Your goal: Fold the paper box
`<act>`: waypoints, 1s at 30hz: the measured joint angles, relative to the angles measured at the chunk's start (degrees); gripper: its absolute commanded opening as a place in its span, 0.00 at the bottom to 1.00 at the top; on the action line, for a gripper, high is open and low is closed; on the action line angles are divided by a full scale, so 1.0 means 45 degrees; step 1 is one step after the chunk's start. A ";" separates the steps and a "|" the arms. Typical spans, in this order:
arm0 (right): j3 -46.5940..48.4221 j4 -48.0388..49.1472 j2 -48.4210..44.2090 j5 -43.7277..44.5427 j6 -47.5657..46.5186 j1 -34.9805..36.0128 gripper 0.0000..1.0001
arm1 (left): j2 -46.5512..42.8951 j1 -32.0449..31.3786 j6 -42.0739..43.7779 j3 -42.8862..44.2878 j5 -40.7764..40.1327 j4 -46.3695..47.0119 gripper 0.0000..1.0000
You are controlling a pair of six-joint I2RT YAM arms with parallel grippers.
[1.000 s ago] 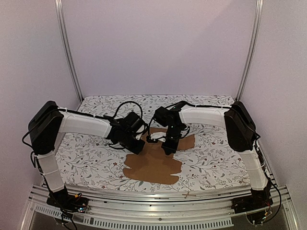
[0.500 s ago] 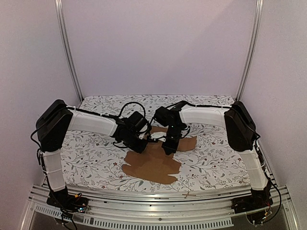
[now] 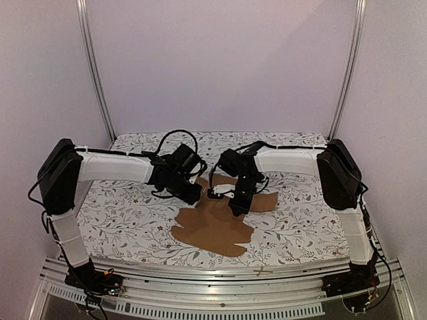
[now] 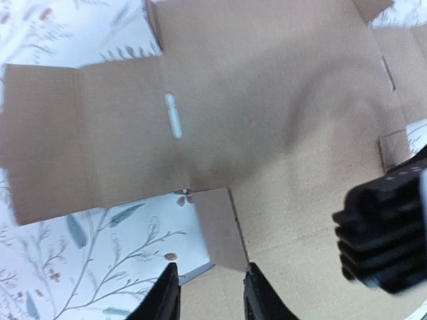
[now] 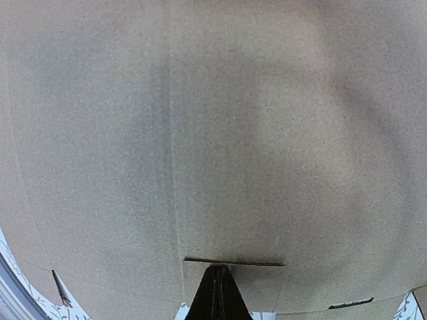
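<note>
The paper box (image 3: 213, 228) is a flat brown die-cut sheet lying on the floral table, between the two arms. My left gripper (image 3: 195, 195) hovers at the sheet's left edge. In the left wrist view it (image 4: 210, 288) is open, and a small cardboard tab (image 4: 220, 227) ends just in front of its fingertips, ungripped. My right gripper (image 3: 237, 209) is shut and points down onto a small tab at the sheet's right edge. In the right wrist view its closed tip (image 5: 217, 272) touches the cardboard (image 5: 213, 133) beside a narrow slit (image 5: 233, 261).
The floral tablecloth (image 3: 120, 220) covers the table. Aluminium posts (image 3: 93, 73) stand at the back corners and a metal rail (image 3: 213, 279) runs along the front. The right gripper's black body (image 4: 387, 233) shows close by in the left wrist view.
My left gripper has opened, letting go of the sheet's edge, and has risen a little. The right gripper stays shut on the same spot.
</note>
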 measured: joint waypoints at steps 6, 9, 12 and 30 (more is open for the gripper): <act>-0.0525 -0.0840 -0.0593 0.0359 -0.0005 -0.0491 0.15 | -0.2331 0.0287 0.0019 0.1452 -0.0908 -0.0199 0.54; -0.0612 -0.1360 -0.1311 0.0321 0.0019 -0.1078 0.29 | -0.2535 0.0835 -0.0053 0.2458 -0.0933 -0.0097 0.58; -0.0661 -0.1569 -0.2900 0.0053 0.0010 -0.1807 0.42 | -0.1991 0.1651 -0.0311 0.3050 -0.0593 -0.0024 0.62; -0.4809 0.1073 -1.0103 -0.1583 0.0311 -0.5532 0.99 | 0.3813 0.2914 -0.1515 0.6504 0.2531 -0.0835 0.49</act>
